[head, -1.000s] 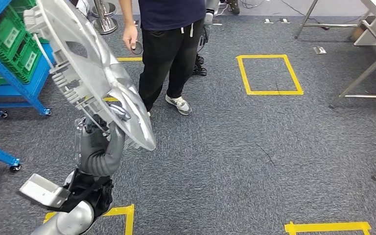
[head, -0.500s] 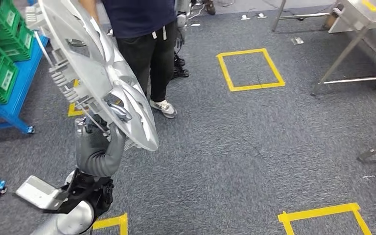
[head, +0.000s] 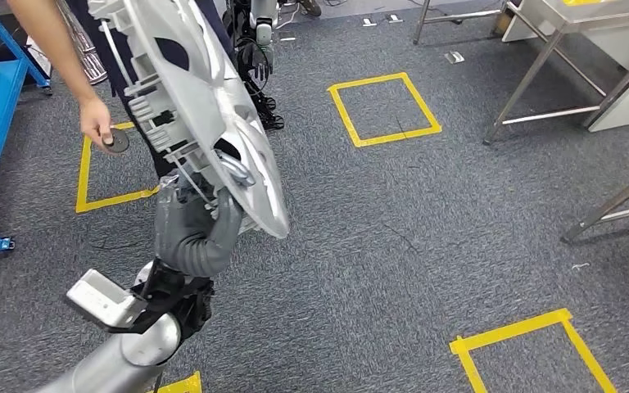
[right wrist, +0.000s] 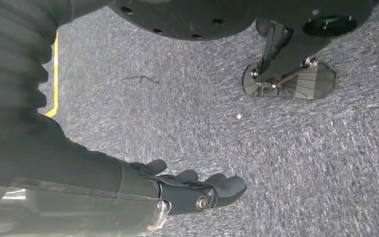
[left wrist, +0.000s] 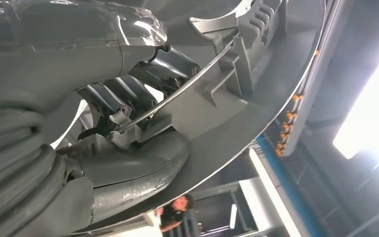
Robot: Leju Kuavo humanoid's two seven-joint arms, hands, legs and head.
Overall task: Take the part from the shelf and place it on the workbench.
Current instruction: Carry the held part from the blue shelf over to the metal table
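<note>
A: Part (head: 188,106) status?
B: Large grey part, tilted, raised above the carpet (head: 393,246). Left hand (head: 213,184) grips it at its lower rim; fingers (left wrist: 128,96) hook through its ribbed back.
A: Right hand (right wrist: 192,190)?
B: Hangs over the carpet, fingers loosely apart, holding nothing.
A: Surroundings?
B: A person (head: 98,123) stands just behind the part. Workbench (head: 565,24) at far right.
</note>
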